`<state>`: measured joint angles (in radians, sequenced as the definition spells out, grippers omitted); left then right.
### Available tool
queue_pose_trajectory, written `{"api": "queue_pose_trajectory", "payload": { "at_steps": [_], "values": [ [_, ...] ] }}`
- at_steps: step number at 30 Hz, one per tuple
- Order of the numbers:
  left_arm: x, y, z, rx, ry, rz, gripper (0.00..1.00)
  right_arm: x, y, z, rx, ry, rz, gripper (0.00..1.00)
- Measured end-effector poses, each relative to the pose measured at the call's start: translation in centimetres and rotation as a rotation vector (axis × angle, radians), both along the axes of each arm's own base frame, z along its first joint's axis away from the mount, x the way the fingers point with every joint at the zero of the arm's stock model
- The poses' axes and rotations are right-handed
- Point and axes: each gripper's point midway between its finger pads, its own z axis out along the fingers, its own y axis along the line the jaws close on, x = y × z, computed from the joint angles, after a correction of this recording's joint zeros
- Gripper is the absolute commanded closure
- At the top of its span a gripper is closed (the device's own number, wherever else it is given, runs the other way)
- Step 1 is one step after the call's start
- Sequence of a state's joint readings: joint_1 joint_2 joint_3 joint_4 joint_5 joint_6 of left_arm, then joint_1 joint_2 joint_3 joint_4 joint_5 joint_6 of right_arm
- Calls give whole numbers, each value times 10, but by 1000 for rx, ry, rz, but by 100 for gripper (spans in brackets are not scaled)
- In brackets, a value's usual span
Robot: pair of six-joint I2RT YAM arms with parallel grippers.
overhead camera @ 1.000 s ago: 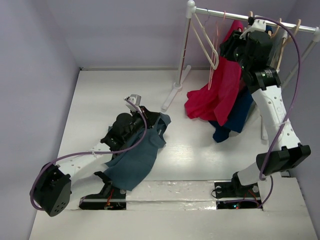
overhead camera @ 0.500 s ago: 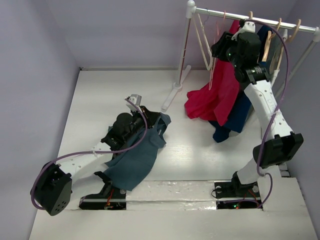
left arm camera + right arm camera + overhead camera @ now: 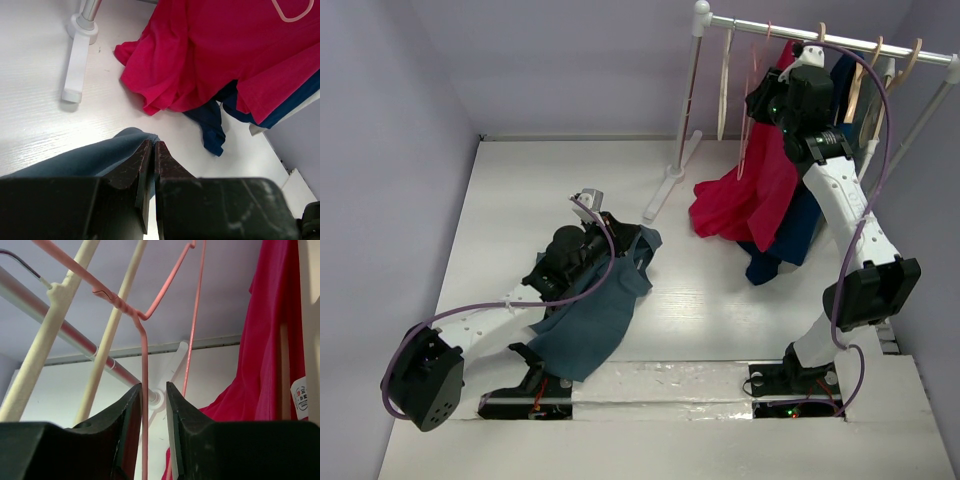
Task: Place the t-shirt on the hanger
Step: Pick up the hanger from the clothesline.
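your right gripper [image 3: 153, 390]: jaws narrow, thin pale-pink rod hanger [image 3: 144, 357] upright between them, unclamped | left gripper [image 3: 151, 150] pinches slate-blue cotton t-shirt [image 3: 95, 157]

right hand [image 3: 153, 390] | cream hanger [image 3: 108, 340] just left | red t-shirt [image 3: 270, 340] just right | slim gap

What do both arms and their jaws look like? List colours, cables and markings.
The left arm and right arm both have white links dotted with rows of small holes, joined by bulky black joint housings. A purple cable loops loosely along each. The jaws are black, flat-sided wedges, and the left pair's tips look scuffed. No lettering is legible.
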<state>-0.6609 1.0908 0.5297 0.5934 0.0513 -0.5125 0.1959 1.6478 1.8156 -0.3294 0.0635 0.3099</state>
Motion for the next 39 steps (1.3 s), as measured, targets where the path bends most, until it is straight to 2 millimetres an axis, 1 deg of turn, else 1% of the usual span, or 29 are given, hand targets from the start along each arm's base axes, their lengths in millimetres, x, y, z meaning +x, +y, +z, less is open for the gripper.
{"api": "queue_pose_trajectory", "payload": {
  "at_steps": [2, 5, 6, 9, 10, 13, 16, 20, 22, 25, 30, 33, 34, 36, 39],
  "values": [
    [0, 0, 0, 2, -1, 0, 100, 0, -1, -1, 0, 1, -5, 66],
    [0, 0, -1, 6, -1, 0, 100, 1, -1, -5, -2, 10, -6, 68],
    [0, 0, -1, 8, 0, 0, 100, 0, -1, -7, -3, 14, -6, 70],
    [0, 1, -2, 11, 3, 0, 100, 1, -1, -8, -4, 18, -7, 83],
    [0, 1, -2, 11, 2, 0, 100, 1, -1, -8, -2, 18, -7, 89],
    [0, 1, -2, 11, 2, 0, 100, 1, -1, -8, -2, 15, -7, 97],
    [0, 1, -2, 11, 2, 0, 100, 1, -1, -7, -1, 14, -7, 100],
    [0, 1, -2, 11, 2, 0, 100, 1, -1, -6, 1, 10, -8, 100],
    [0, 1, -2, 10, 2, 1, 100, -2, -2, -2, 3, -6, -8, 100],
    [0, 1, -2, 11, 2, 2, 100, -13, -4, 5, 5, -24, -8, 100],
    [0, 1, -3, 14, 5, 4, 100, -38, -9, 28, 18, -92, -7, 100],
    [0, 2, -3, 17, 4, 7, 100, -52, -12, 32, 23, -114, -7, 100],
    [0, 2, -3, 18, 4, 7, 100, -56, -12, 31, 26, -117, -7, 100],
    [1, 2, -4, 21, 3, 8, 100, -64, -13, 23, 31, -113, -5, 100],
    [1, 3, -4, 24, 2, 11, 100, -80, -13, -6, 41, -66, 8, 100]
  ]
}}
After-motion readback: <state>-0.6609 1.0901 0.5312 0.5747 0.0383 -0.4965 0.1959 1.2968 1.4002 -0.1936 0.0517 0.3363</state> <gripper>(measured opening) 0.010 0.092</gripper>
